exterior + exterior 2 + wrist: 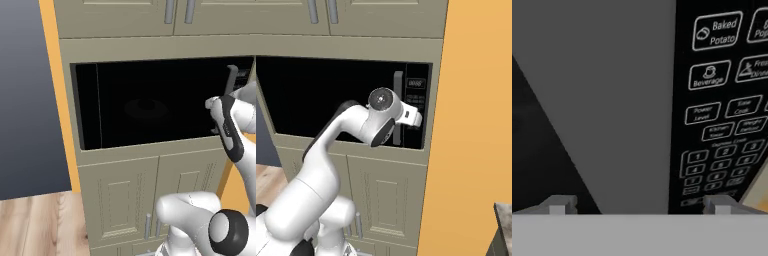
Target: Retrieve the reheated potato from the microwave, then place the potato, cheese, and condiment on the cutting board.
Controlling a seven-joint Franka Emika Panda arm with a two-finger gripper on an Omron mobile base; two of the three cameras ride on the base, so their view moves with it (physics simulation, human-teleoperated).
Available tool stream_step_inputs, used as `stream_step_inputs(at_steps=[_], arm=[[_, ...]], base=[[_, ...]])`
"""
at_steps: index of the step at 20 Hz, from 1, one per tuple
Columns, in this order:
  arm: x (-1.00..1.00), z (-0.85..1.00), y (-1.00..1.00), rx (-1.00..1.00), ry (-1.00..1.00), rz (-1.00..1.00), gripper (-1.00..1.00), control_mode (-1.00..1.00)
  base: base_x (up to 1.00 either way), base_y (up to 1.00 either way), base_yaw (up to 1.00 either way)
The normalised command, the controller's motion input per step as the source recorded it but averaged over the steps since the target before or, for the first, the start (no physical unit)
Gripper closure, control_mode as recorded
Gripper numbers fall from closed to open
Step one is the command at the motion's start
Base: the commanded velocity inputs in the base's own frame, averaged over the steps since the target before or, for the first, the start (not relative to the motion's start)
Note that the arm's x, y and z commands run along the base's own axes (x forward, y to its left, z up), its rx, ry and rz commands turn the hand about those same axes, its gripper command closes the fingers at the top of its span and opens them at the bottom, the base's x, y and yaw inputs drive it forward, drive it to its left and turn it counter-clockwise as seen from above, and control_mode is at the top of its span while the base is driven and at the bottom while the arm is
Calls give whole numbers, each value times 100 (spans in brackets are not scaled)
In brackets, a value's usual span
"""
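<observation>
Left base view: the microwave (150, 105) is seen built into beige cabinets, its dark glass door shut; the grey bar handle (231, 80) stands at 3 o'clock of the door, with the arm's wrist just before it. The potato is judged to lie behind the glass, unseen.

Right base view: the gripper (415, 118) is held at the handle (398, 107), the button panel (416, 100) at its 3 o'clock. An orange wall close on the right is clear of the swing.

Hand view: the handle (619, 100) is framed between the two fingertips (562, 205), which are spread wide and hold nothing. The bar is judged rigid and smooth, best taken mid-length.
</observation>
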Motion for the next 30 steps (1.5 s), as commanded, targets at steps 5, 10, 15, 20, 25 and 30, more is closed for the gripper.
stream_step_inputs(at_steps=[5, 10, 15, 20, 25, 30], arm=[[62, 0, 0, 0, -7, 0, 100, -100], [53, 0, 0, 0, 0, 2, 100, -100], [-11, 2, 3, 0, 0, 3, 100, -100], [-86, 10, 6, 0, -1, 0, 100, -100], [-100, 10, 7, 0, -4, 0, 100, -100], [-100, 8, 12, 0, -1, 0, 100, -100]], base=[[0, 0, 0], [0, 0, 0], [0, 0, 0], [0, 0, 0], [0, 0, 0], [0, 0, 0]])
